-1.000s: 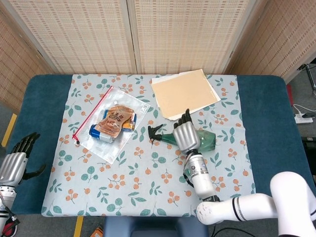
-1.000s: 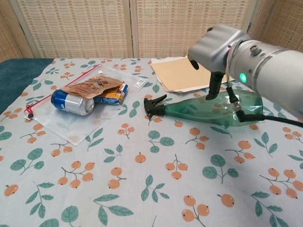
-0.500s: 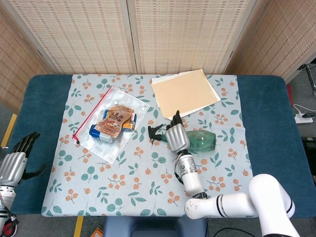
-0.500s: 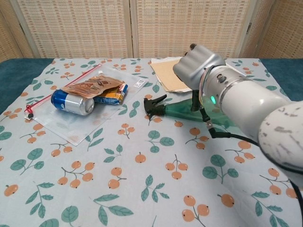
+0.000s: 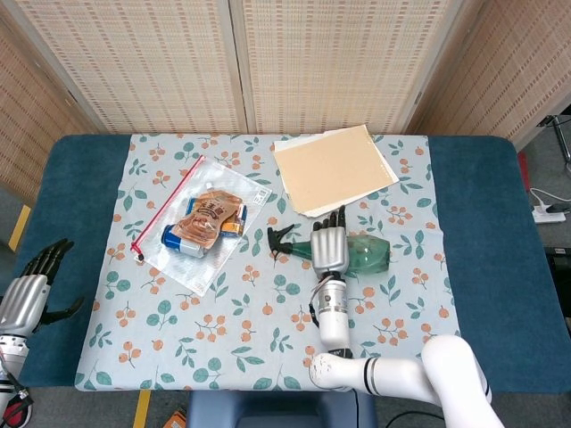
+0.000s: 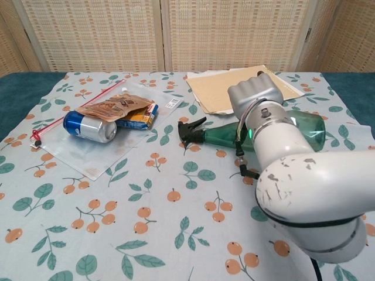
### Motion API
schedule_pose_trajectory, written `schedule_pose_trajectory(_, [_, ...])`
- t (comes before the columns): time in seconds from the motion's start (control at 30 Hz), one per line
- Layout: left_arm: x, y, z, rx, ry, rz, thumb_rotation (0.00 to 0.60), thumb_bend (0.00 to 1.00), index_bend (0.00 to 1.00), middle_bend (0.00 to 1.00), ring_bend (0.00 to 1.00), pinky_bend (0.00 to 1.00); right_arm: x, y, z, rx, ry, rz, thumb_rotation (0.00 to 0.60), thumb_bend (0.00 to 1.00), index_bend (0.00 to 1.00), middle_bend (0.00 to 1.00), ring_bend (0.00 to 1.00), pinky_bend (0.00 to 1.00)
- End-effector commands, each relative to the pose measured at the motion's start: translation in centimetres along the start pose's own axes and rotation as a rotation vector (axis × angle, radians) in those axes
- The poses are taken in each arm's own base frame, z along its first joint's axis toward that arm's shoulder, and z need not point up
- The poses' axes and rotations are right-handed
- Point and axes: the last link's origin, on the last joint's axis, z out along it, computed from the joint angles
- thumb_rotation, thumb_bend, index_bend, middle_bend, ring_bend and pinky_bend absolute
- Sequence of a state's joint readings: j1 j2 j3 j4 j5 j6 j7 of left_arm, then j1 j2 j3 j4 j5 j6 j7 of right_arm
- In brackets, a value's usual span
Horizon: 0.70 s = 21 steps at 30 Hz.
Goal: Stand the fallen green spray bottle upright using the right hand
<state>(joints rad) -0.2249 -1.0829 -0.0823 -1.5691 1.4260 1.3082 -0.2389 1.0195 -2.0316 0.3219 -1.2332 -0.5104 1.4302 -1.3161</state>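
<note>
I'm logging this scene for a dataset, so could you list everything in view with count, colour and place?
spray bottle: one, green with black trigger head, lying on its side right of centre
zip bag: one, clear with red seal, left of centre, lying under a blue can, a brown pouch and a blue packet
folder: one, tan, far right-centre, on white sheets
tablecloth: one, pale with leaf and berry print, over the table
table: one, dark blue
right hand: one, silver and black, over the bottle's middle, fingers extended
left hand: one, silver and black, at the table's left edge, holding nothing
</note>
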Motion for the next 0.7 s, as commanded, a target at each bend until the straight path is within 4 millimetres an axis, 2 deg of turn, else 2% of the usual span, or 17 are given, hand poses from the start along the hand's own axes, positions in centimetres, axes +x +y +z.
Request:
schedule_pose_trajectory(0.03, [0.0,0.0,0.0,-0.001,-0.001,0.003,0.6,0.26,0.0,0.0,0.0,0.11,-0.3,-0.9,0.0,0.008,-0.021,0.095,0.6,0.0,0.28,0.29,0.12,0.0])
schedule_pose_trajectory(0.33, [0.0,0.0,-0.1,-0.004,-0.003,0.009,0.6,0.26,0.0,0.0,0.0,0.11,-0.9,-1.2,1.3,-0.003,0.018,0.077,0.6,0.0,0.28,0.29,0.12,0.0])
schedule_pose_trajectory(0.7, [-0.1,-0.1,0.0,0.0,-0.012,-0.001,0.6,0.26,0.0,0.0,0.0,0.12,-1.3,-4.0,2.1,0.046,0.033,0.079,0.6,0.0,0.29,0.29,0.12,0.0])
